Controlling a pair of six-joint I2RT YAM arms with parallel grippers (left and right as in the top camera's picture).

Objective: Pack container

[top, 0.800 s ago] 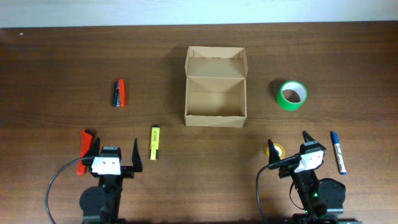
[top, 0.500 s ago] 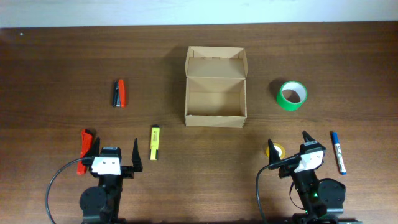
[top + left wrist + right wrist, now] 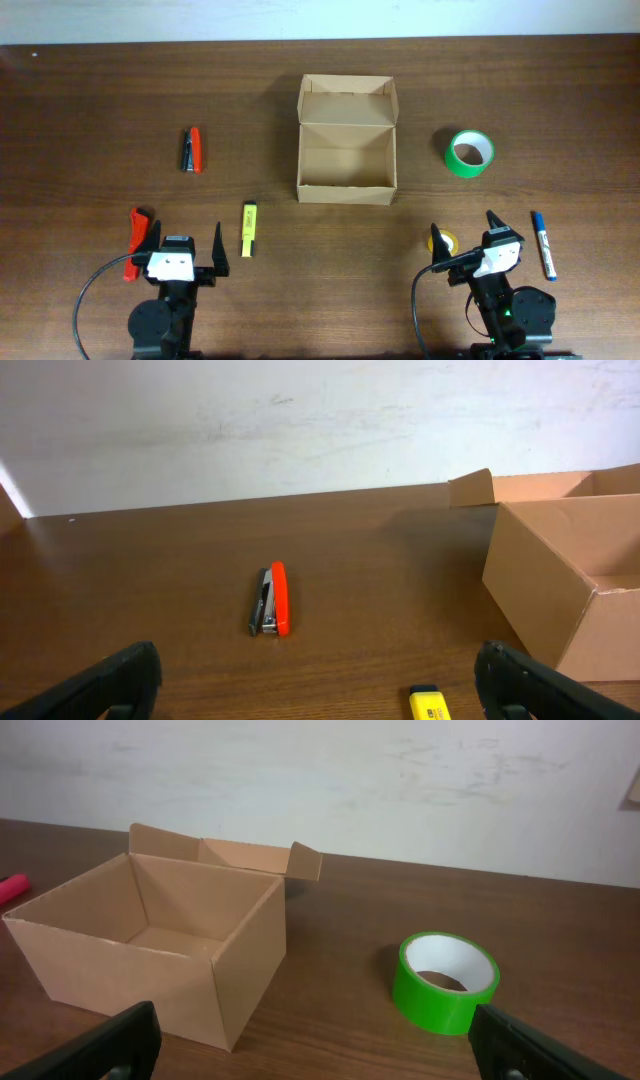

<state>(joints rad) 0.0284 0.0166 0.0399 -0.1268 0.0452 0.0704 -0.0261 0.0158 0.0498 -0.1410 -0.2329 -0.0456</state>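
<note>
The tan cardboard container (image 3: 346, 155) stands open and empty at the table's middle, lid flap folded back; it also shows in the left wrist view (image 3: 570, 575) and the right wrist view (image 3: 150, 945). My left gripper (image 3: 183, 245) is open and empty near the front edge, left of a yellow highlighter (image 3: 249, 229), which shows at the bottom of the left wrist view (image 3: 430, 704). My right gripper (image 3: 465, 232) is open and empty at the front right, over a small yellow tape roll (image 3: 442, 242). A green tape roll (image 3: 468, 153) lies right of the container, also in the right wrist view (image 3: 445, 981).
An orange and black stapler (image 3: 191, 149) lies left of the container, also in the left wrist view (image 3: 271, 600). An orange tool (image 3: 135, 240) lies beside my left gripper. A blue marker (image 3: 543, 243) lies at the front right. A white wall stands behind the table.
</note>
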